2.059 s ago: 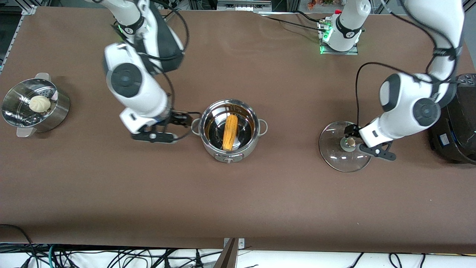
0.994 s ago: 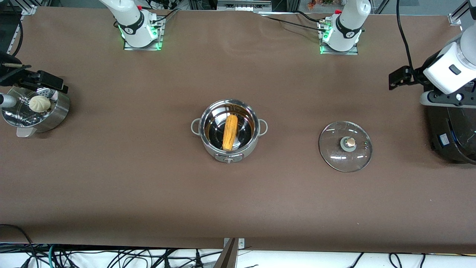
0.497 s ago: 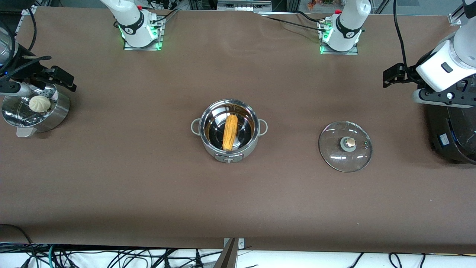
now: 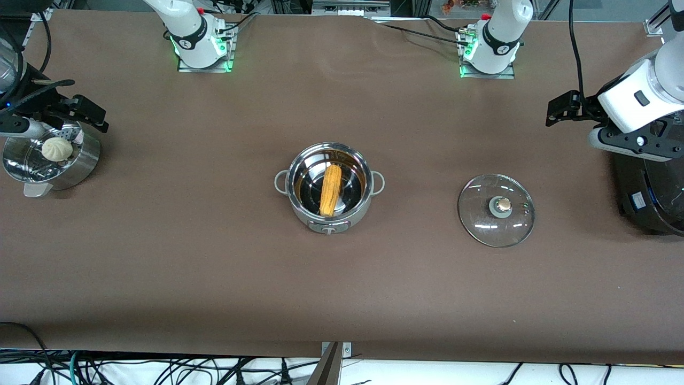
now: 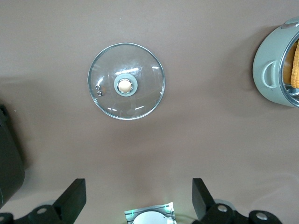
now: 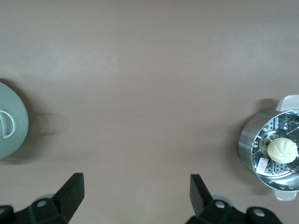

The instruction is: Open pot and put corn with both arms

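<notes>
Jaws spread wide and empty on both: left gripper raised beside the black cooker, right gripper above the steamer basket. Right arm mostly cut off at the frame edge. Corn inside the open pot, lid on the table. Arms barely shifted from half a second ago.

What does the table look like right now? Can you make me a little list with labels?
pot: round shiny steel pot, open, mid-table
corn: yellow-orange cob lying inside the pot
lid: round glass lid with tan knob, flat on the table beside the pot, toward the left arm's end
left end effector: open, empty, raised near the black cooker
right end effector: open, empty, over the steel steamer basket with a white bun
</notes>
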Motion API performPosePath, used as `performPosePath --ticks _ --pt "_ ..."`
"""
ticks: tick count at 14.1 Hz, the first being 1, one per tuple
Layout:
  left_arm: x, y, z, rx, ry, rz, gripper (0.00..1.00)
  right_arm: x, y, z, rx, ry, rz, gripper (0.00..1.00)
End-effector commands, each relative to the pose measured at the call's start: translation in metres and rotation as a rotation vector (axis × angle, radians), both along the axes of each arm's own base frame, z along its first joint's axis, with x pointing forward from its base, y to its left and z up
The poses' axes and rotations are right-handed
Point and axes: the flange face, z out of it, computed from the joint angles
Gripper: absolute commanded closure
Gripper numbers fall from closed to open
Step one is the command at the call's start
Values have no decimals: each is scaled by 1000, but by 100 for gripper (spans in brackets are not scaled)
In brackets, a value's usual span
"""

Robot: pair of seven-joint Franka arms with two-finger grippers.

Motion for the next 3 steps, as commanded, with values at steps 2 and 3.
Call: performPosePath --ticks 2,3 --pt "7 -1 0 -29 -3 -29 0 5 2 6 17 2 -3 0" --pt "7 -3 0 -31 -4 -35 0 6 1 6 17 0 0 0"
